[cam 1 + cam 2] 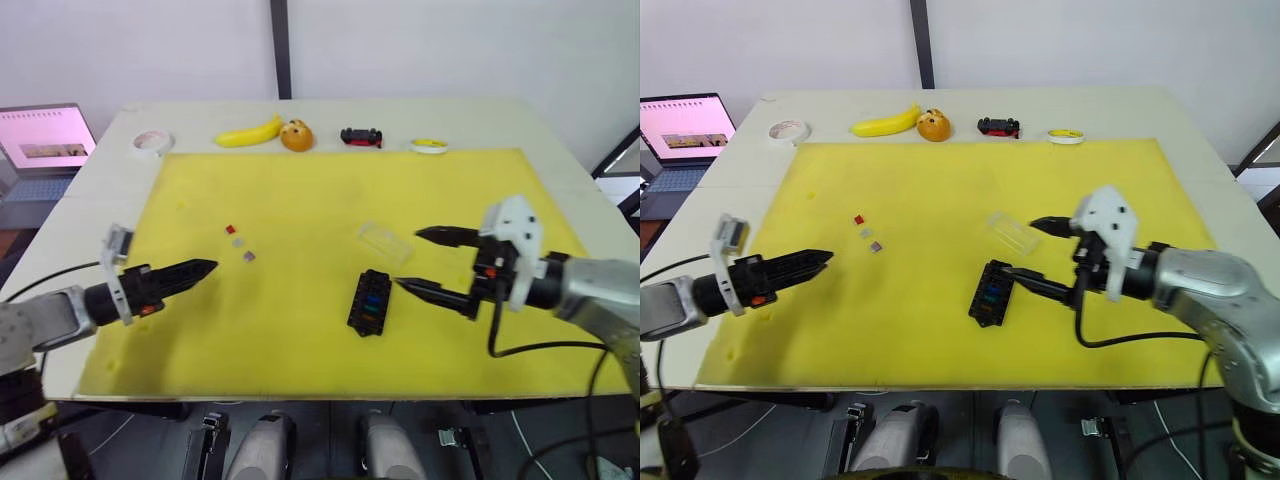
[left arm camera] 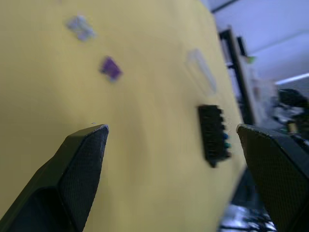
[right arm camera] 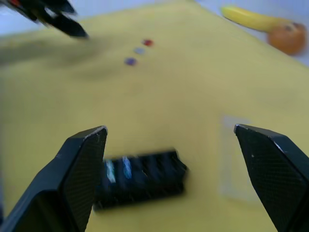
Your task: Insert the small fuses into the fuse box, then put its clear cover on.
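Fuse insertion is part done: the fuse box (image 1: pixel 370 301) holds some, both pincers, left (image 1: pixel 205 268) and right (image 1: pixel 425 261), are wide open and empty, and three small fuses (image 1: pixel 239 242) at its 10 o'clock need fetching.

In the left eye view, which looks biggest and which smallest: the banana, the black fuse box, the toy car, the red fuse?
Largest to smallest:
1. banana, though farther away
2. fuse box, nearly alike and nearer, so unsure
3. toy car
4. red fuse

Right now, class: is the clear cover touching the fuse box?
Apart. In the left eye view a strip of bare yellow mat separates the clear cover from the fuse box; the right wrist view shows the same gap.
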You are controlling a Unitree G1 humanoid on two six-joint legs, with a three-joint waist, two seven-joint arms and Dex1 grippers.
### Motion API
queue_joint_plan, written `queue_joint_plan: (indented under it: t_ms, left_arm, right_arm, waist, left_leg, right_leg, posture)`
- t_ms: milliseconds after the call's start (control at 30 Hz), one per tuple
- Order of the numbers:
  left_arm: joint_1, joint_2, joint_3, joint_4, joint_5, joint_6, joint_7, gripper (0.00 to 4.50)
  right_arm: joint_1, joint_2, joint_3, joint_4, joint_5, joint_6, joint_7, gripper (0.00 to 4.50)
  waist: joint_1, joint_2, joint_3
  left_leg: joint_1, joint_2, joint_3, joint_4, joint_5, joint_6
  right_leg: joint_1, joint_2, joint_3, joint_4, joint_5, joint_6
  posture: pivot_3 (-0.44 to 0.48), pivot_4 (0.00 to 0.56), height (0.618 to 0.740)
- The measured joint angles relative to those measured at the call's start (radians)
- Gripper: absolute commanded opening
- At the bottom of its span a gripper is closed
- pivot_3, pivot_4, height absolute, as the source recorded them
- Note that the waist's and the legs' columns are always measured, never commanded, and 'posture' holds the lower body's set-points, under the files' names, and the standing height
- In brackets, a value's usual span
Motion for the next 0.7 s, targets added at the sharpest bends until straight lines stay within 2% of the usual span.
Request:
queue_joint_plan:
  t_ms: [133, 267, 533, 700]
  left_arm:
    - [-0.057, -0.074, 0.022, 0.127, -0.029, 0.003, 0.159, 4.50]
    - [-0.113, -0.176, 0.118, 0.196, -0.032, 0.001, 0.311, 4.50]
    - [-0.129, -0.264, 0.190, 0.188, -0.075, -0.010, 0.454, 4.50]
    - [-0.160, -0.286, 0.195, 0.234, -0.075, -0.033, 0.504, 4.50]
  right_arm:
    - [-0.046, 0.035, 0.097, -0.004, -0.006, 0.007, -0.023, 4.46]
    - [-0.077, 0.069, 0.173, -0.004, -0.027, 0.003, -0.039, 4.46]
    - [-0.123, 0.115, 0.261, 0.003, -0.087, -0.006, -0.072, 4.46]
    - [-0.136, 0.137, 0.288, 0.023, -0.128, -0.008, -0.085, 4.46]
  waist:
    - [0.001, 0.000, 0.000]
    - [0.001, -0.002, -0.001]
    - [0.005, -0.002, -0.001]
    - [0.006, -0.002, -0.001]
  left_leg:
    - [0.000, -0.001, 0.000, 0.000, 0.001, -0.001]
    - [-0.001, -0.001, 0.000, 0.000, 0.001, -0.002]
    - [-0.001, -0.002, 0.000, 0.000, 0.002, -0.004]
    - [-0.001, -0.003, 0.000, 0.000, 0.002, -0.004]
  right_leg:
    - [-0.002, -0.001, 0.001, 0.002, 0.000, 0.000]
    - [-0.004, -0.001, 0.001, 0.003, 0.000, 0.000]
    - [-0.003, -0.002, 0.001, 0.003, 0.000, 0.000]
    - [-0.003, -0.002, 0.001, 0.004, 0.000, 0.000]
  posture:
    - [0.000, 0.150, 0.740]
    - [0.000, 0.150, 0.740]
    - [0.000, 0.150, 0.740]
    - [0.000, 0.150, 0.740]
